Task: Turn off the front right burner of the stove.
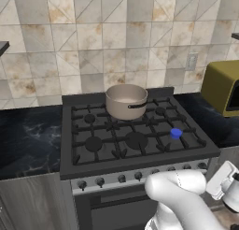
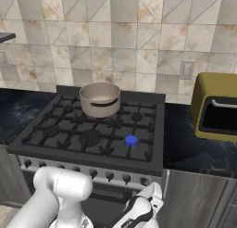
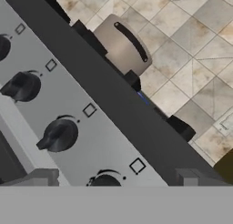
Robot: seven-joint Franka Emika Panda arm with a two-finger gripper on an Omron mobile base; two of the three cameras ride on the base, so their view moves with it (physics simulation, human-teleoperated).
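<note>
A blue flame marks the front right burner (image 1: 175, 133) at the stove (image 1: 135, 166) center right. A pot (image 1: 125, 101) sits upper center. The gripper (image 3: 116, 180) faces the knobs (image 3: 58, 135), its fingers apart.

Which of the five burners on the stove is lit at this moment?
The front right burner is lit: it alone shows a bright blue flame spot. The other burners on the stove are plain dark, and the pot stands at the back.
</note>
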